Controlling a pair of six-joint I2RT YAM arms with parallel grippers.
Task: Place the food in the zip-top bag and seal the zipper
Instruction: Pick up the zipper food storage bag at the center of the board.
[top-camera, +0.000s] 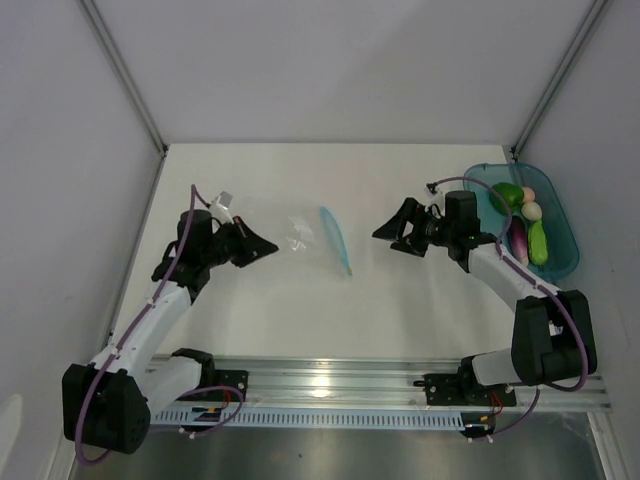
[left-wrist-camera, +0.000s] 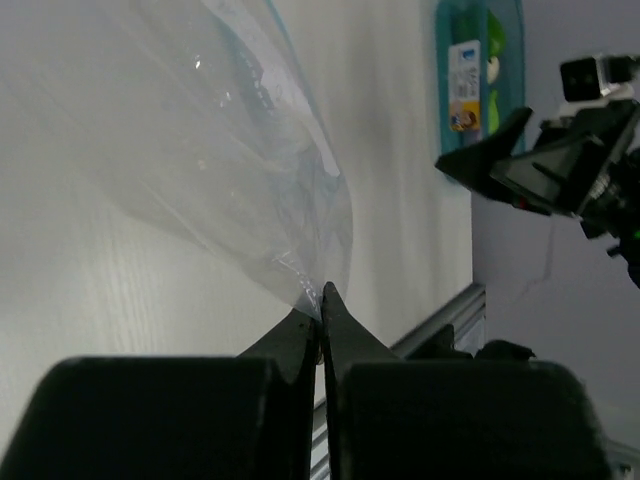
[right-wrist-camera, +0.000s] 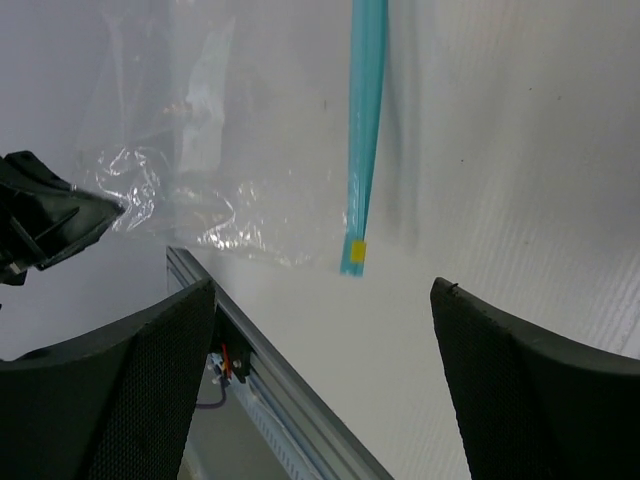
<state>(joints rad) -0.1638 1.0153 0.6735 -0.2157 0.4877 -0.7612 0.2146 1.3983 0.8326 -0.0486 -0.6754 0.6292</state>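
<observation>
The clear zip-top bag (top-camera: 298, 234) hangs in the air over mid-table, its teal zipper (top-camera: 336, 241) along the right edge. My left gripper (top-camera: 268, 245) is shut on the bag's left corner; in the left wrist view the plastic (left-wrist-camera: 230, 150) fans out from the pinched fingertips (left-wrist-camera: 322, 303). My right gripper (top-camera: 385, 234) hovers open just right of the zipper, holding nothing. In the right wrist view the zipper (right-wrist-camera: 365, 130) and the crinkled bag (right-wrist-camera: 200, 185) lie beyond its wide jaws (right-wrist-camera: 322, 288). The food sits in the tray: green pepper (top-camera: 507, 195), pink ball (top-camera: 528, 194), egg (top-camera: 531, 211), eggplant (top-camera: 519, 240), long vegetable (top-camera: 538, 243).
A teal translucent tray (top-camera: 570, 255) stands at the far right against the wall, also seen in the left wrist view as the tray (left-wrist-camera: 445, 60). White walls enclose the table on three sides. A metal rail (top-camera: 330, 380) runs along the near edge.
</observation>
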